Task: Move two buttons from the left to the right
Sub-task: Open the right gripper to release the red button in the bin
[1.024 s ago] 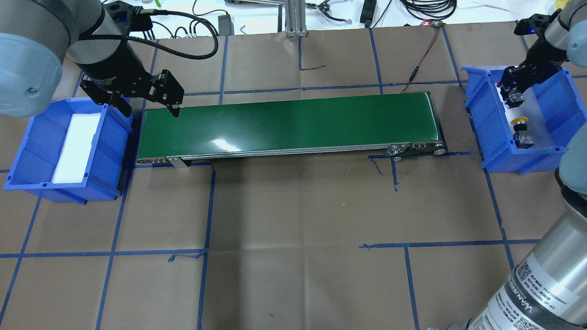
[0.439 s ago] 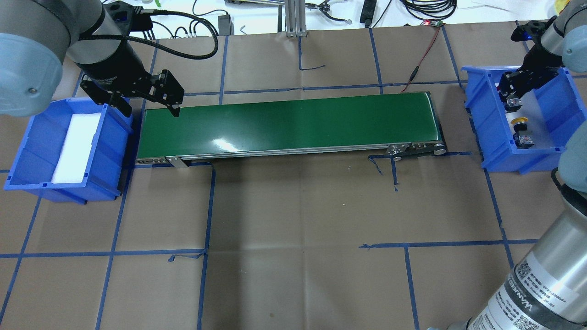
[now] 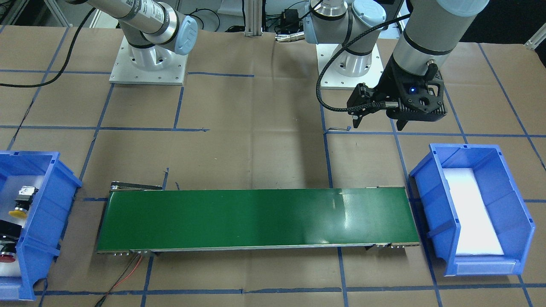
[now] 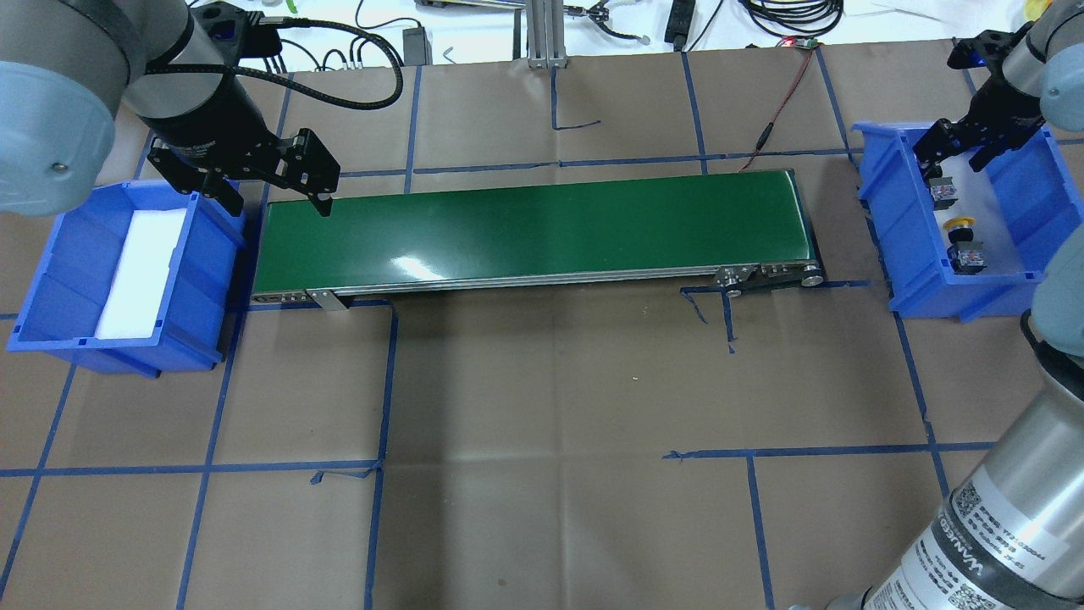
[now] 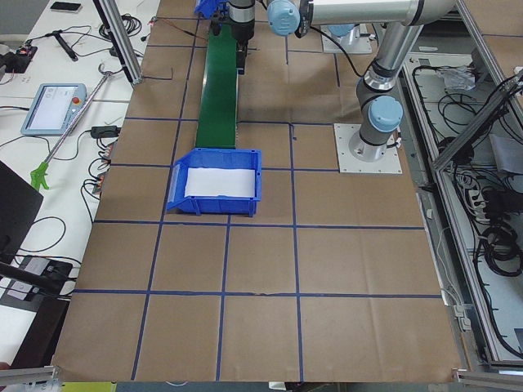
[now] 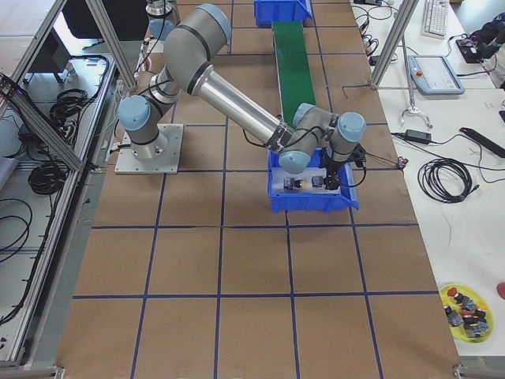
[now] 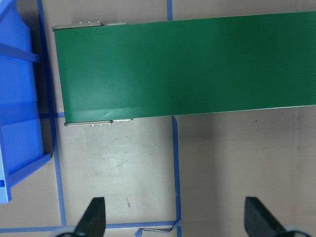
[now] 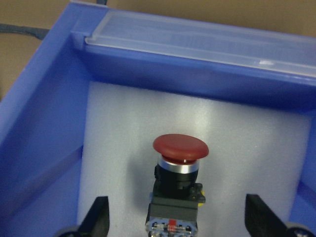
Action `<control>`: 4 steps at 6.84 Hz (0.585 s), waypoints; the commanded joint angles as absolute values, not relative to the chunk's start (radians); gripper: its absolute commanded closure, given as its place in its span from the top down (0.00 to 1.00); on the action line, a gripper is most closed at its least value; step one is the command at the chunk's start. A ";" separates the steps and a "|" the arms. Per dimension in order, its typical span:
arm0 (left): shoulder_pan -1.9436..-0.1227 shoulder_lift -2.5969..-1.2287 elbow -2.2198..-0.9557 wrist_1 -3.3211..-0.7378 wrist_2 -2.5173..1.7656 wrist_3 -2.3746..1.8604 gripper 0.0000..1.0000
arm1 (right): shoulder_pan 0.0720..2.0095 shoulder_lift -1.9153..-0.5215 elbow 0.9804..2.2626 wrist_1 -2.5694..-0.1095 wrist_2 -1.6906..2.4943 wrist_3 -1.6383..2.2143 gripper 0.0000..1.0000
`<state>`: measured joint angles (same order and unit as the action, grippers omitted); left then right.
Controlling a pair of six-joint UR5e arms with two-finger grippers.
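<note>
The red button [image 8: 179, 148] lies on the white foam inside the right blue bin [image 4: 889, 203], red cap toward the bin's labelled end. It also shows in the front view [image 3: 6, 256]. The yellow button [image 4: 963, 224] lies beside it in the same bin, nearer the robot, and shows in the front view [image 3: 19, 209]. My right gripper [image 4: 955, 154] hovers open just above the red button, fingers either side and clear of it. My left gripper [image 4: 275, 201] is open and empty above the left end of the green conveyor belt [image 4: 533, 229].
The left blue bin [image 4: 51, 271] holds only a white foam pad. The conveyor runs between the two bins. A red wire [image 4: 779, 102] trails from the belt's far right end. Blue tape lines cross the brown paper.
My right gripper held the red button low in the right bin, then opened and let it go onto the foam. The left arm has not moved.
</note>
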<state>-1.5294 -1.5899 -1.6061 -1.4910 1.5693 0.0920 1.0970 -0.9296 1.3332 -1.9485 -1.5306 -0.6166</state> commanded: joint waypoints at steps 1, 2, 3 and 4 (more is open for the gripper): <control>-1.529 -1.589 -1.606 -1.493 1.569 0.092 0.99 | 1.103 -0.974 1.328 -1.936 -1.540 -0.614 0.99; -1.529 -1.591 -1.606 -1.491 1.569 0.092 0.99 | 1.103 -1.027 1.327 -1.931 -1.539 -0.614 0.99; -1.529 -1.591 -1.606 -1.491 1.569 0.092 0.99 | 1.106 -1.098 1.328 -1.910 -1.528 -0.615 1.00; -1.529 -1.591 -1.608 -1.493 1.571 0.092 0.99 | 1.120 -1.189 1.335 -1.869 -1.526 -0.617 1.00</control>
<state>-1.5294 -1.5904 -1.6063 -1.4915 1.5696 0.0921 1.1083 -1.0919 1.3302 -1.9070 -1.5307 -0.6151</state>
